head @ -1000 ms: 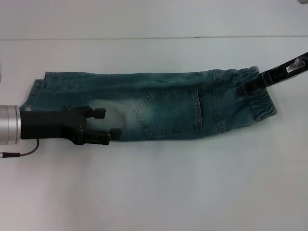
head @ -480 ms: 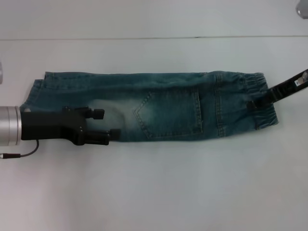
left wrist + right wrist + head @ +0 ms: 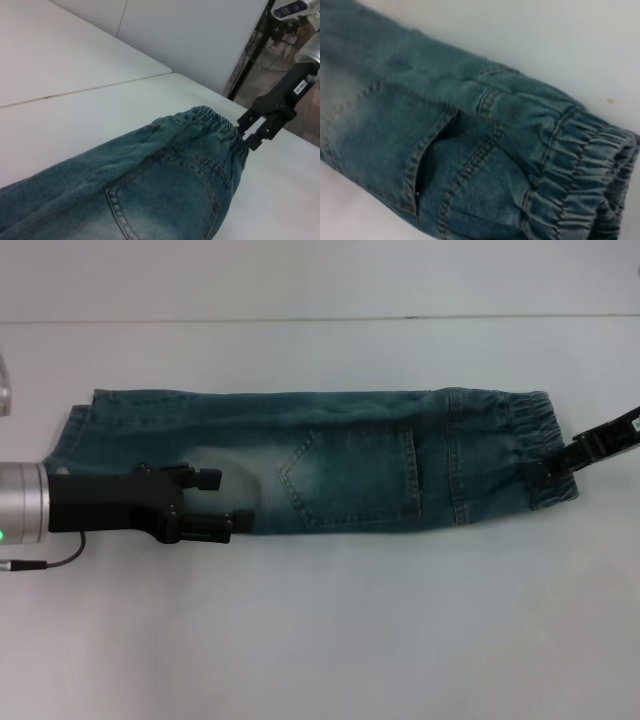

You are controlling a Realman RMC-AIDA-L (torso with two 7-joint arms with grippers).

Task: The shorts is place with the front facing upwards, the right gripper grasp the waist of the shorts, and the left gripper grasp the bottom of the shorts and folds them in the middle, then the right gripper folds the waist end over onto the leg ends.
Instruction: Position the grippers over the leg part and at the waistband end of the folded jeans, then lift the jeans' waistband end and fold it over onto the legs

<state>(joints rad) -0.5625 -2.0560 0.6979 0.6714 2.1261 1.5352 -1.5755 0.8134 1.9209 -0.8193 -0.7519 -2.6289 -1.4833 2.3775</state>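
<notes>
The blue denim shorts lie folded lengthwise on the white table, back pocket up. Their elastic waist is at the right and the leg ends at the left. My left gripper hovers open over the faded patch near the shorts' front edge, with nothing between its fingers. My right gripper is at the waist's near right corner. The left wrist view shows the right gripper with its fingers apart, right beside the waistband. In the right wrist view the waistband and the back pocket fill the picture.
The white table spreads out on every side of the shorts. A seam in the tabletop runs across behind them. Beyond the table's right end, the left wrist view shows a dark stand.
My right gripper has slid from the waistband's far edge toward its near right corner, and the waistband now lies flatter. The left gripper has barely moved.
</notes>
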